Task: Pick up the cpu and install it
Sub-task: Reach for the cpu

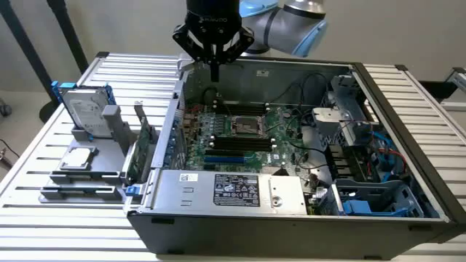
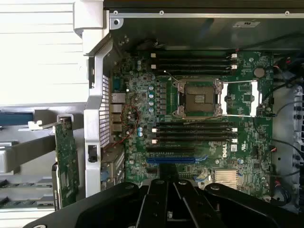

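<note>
Claw (image 1: 215,75) was clenched shut, empty, hanging above the open pc case (image 1: 182,221). The cpu (image 1: 78,158) sat well apart on the grey holder (image 1: 80,192).

Soft, even indoor light; the table (image 2: 38,52) glares white in the wrist view, the case (image 2: 190,31) wall shadowed.

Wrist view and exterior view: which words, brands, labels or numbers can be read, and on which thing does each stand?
"DELL": white letters on the green motherboard.
Too small to read: the black label on the power supply.
Too small to read: the white sticker beside that label.
Too blurred to read: white lettering on the body of the gripper.
</note>
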### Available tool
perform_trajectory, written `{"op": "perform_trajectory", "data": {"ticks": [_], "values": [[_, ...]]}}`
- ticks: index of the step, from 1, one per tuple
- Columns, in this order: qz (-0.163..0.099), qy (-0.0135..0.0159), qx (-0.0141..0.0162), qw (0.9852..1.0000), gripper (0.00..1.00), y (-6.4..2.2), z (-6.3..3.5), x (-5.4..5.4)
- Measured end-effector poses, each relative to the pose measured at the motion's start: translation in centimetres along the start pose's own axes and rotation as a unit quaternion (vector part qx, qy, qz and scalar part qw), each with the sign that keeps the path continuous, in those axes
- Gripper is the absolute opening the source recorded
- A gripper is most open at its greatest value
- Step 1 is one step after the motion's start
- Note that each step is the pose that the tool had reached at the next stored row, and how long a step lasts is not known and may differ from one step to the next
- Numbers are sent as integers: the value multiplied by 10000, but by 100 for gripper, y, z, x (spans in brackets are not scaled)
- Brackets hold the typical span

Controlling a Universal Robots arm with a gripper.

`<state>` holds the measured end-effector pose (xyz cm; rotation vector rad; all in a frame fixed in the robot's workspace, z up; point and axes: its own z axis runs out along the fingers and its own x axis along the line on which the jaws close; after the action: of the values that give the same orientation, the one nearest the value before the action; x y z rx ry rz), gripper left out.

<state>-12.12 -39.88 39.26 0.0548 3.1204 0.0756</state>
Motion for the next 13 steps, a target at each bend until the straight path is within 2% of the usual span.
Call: {"op": "perform_trajectory", "data": {"ticks": [10,13], "values": [[-1,0,0,10000,11,0,1,3],[0,0,0,10000,11,-5,-3,124]]}}
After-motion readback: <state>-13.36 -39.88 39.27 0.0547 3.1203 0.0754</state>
